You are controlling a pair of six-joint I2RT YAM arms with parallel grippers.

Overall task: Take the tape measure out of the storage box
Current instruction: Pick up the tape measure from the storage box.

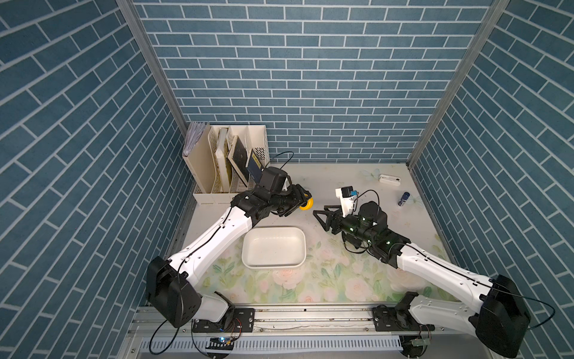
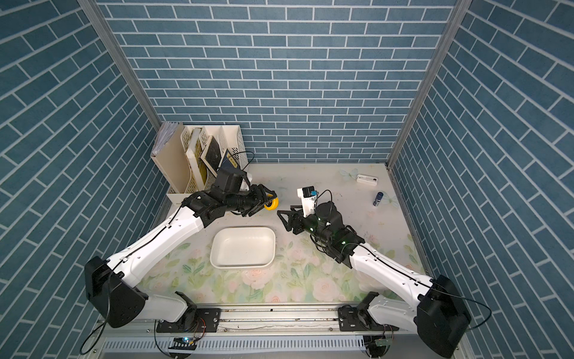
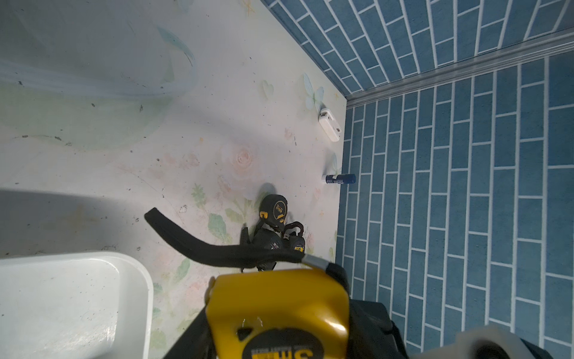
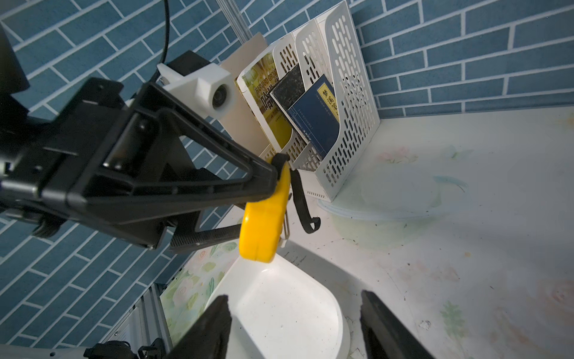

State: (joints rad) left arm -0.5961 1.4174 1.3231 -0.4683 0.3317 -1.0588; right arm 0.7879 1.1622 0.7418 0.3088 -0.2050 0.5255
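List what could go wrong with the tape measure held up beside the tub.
The left hand pinches only the upper part of the tape measure, so it may slip and fall onto the table. Its loose strap dangles near the open right hand and could snag.

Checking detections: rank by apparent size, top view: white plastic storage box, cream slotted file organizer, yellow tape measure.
1. cream slotted file organizer
2. white plastic storage box
3. yellow tape measure, partly hidden

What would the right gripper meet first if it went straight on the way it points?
Probably the yellow tape measure held in the left gripper, just ahead; heights are hard to judge, so it might pass beneath it.
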